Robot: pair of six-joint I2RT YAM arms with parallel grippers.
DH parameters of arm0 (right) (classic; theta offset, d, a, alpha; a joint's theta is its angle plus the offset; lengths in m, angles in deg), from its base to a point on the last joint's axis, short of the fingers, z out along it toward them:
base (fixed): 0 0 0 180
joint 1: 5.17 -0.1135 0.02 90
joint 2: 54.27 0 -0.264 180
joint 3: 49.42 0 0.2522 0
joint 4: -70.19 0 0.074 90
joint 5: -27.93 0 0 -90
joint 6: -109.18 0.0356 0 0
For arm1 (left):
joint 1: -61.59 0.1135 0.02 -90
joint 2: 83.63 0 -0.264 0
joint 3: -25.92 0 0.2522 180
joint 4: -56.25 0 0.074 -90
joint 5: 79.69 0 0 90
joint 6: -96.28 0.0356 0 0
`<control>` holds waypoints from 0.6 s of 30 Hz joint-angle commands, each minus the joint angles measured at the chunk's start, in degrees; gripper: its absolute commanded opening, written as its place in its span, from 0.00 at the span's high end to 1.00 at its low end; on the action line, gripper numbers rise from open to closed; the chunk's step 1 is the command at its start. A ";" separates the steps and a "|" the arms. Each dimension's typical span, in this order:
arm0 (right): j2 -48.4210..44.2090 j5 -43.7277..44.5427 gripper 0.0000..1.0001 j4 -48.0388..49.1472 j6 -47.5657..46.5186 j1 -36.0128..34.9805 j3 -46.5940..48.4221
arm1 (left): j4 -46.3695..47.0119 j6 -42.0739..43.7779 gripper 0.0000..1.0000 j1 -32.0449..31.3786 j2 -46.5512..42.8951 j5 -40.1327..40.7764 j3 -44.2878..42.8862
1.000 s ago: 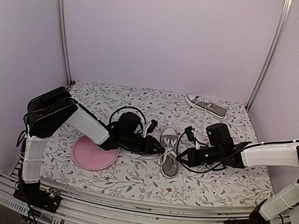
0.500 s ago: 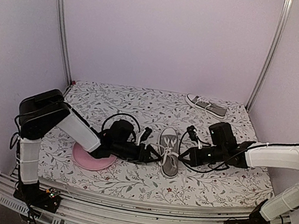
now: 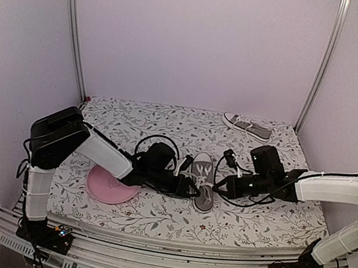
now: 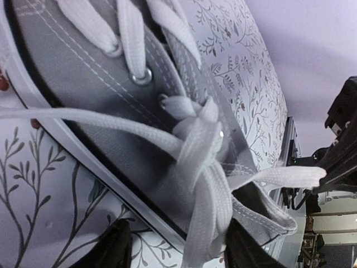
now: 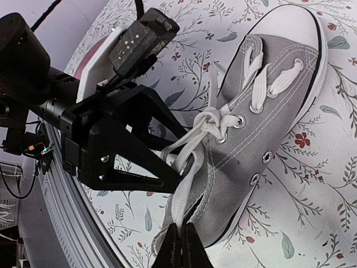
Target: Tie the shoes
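One grey shoe with a white toe cap lies mid-table between both grippers, toe pointing away; it fills the left wrist view and shows in the right wrist view. Its white laces are crossed in a loose knot. My left gripper is open at the shoe's left side, with a lace strand running between its fingers. My right gripper is shut on a lace end by the shoe's heel opening. The second shoe lies at the back right.
A round pink plate lies left of the shoe, under my left arm. The table has a floral cloth. Metal posts stand at the back corners, and a rail runs along the front edge.
My left gripper drew left and nearer, then came back right against the shoe's side. My right gripper stayed almost still, holding the lace.
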State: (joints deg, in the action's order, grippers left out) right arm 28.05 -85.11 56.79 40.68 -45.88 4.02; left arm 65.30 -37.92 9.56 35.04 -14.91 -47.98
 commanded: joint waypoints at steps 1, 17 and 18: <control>-2.22 -0.42 0.98 -1.04 0.98 -0.71 -0.23 | -3.81 1.40 0.58 -0.97 1.38 -0.55 -1.29; 1.33 -1.83 0.98 -9.52 5.48 -3.30 6.72 | -4.18 1.79 1.00 -0.29 -5.44 -1.35 -2.65; 2.17 -2.05 0.98 -9.21 5.75 -3.41 7.21 | -4.52 1.74 1.00 -0.24 -5.46 -1.66 -2.82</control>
State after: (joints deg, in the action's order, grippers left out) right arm 27.57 -85.75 47.69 44.19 -48.55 8.68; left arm 62.63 -36.81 9.17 31.31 -15.82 -49.25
